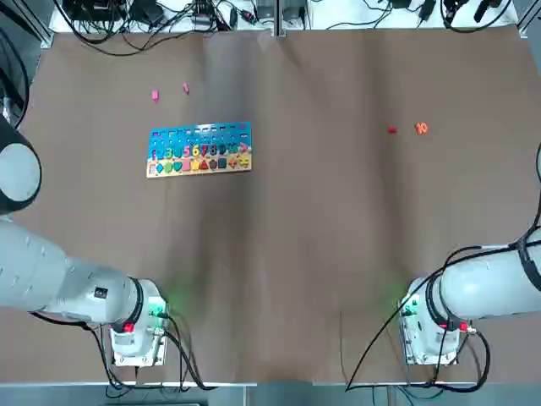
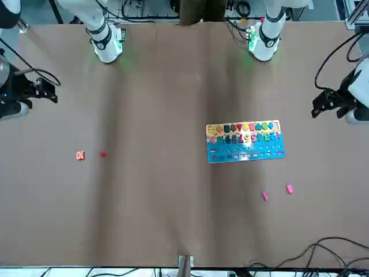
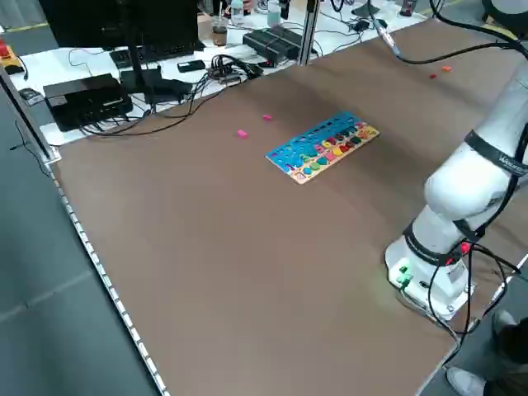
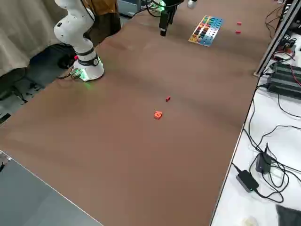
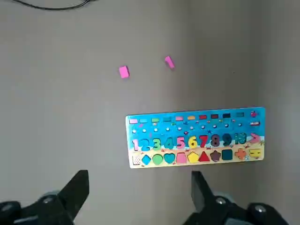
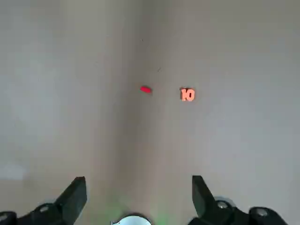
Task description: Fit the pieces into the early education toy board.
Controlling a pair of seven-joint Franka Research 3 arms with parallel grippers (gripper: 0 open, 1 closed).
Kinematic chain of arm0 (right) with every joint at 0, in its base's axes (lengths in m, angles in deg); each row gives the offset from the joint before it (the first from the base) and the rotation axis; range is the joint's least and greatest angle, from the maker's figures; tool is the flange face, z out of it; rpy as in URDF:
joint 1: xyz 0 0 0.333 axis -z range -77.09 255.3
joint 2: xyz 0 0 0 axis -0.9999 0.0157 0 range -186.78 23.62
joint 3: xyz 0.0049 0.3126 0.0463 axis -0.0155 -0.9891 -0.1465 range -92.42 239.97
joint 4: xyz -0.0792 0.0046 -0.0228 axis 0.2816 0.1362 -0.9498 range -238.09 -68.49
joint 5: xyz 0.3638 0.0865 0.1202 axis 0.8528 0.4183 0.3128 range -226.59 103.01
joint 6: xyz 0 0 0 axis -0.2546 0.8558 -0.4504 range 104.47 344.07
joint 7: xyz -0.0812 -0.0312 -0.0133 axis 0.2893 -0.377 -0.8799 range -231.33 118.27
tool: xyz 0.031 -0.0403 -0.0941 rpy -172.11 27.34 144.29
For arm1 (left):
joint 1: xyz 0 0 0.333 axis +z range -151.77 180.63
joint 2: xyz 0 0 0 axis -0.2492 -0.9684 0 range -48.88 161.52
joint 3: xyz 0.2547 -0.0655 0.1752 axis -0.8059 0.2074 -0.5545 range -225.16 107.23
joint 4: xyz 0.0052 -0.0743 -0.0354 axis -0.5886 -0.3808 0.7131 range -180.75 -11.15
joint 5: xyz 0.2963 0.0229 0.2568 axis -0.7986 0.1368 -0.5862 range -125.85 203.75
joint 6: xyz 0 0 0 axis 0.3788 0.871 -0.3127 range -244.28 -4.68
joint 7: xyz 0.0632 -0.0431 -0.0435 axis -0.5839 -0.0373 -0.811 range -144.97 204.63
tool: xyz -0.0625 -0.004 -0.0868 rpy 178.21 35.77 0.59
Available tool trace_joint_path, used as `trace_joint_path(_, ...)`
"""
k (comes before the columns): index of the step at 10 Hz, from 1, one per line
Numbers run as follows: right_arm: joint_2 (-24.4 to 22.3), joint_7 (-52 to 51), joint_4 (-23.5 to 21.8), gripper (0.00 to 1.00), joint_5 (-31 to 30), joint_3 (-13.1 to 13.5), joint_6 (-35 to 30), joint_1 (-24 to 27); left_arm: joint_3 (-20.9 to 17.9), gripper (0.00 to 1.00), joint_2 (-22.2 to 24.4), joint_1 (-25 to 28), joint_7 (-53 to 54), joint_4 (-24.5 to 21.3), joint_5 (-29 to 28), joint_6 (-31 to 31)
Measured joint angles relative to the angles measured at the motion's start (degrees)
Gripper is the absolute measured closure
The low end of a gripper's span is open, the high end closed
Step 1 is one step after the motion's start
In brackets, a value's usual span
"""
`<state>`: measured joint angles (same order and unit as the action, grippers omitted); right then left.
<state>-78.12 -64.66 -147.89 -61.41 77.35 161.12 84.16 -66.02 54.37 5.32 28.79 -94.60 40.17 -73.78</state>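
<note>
On the table, the puzzle board lies near two pink pieces; the red piece and orange 10 sit well apart from it. Both the left gripper's and right gripper's jaws hang open above; black cables run beyond the board.

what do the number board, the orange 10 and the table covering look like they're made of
The number board looks like painted or printed wood: pale tan lower band, brightly coloured upper one.
The orange 10 could be painted wood or plastic: solid, even colour, thick edges.
The table covering seems smooth vinyl or paper, given its plain brown surface and soft sheen.
</note>
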Motion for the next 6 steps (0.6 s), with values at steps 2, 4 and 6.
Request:
trace_joint_path(2, 0.0, 0.0, 0.0, 0.01, 0.0, 0.0, 0.0, 0.0, -0.1, 0.04, 0.1, 0.0, 0.0, 0.0, 0.0, 0.0)
trace_joint_path(4, 0.0, 0.0, 0.0, 0.01, 0.0, 0.0, 0.0, 0.0, -1.0, 0.05, 0.1, 0.0, 0.1, 0.0, 0.0, 0.1)
trace_joint_path(6, 0.0, 0.1, 0.0, 0.01, 0.0, 0.0, 0.0, 0.0, -3.2, 0.09, 0.1, 0.2, 0.5, -0.5, 0.0, 0.2)
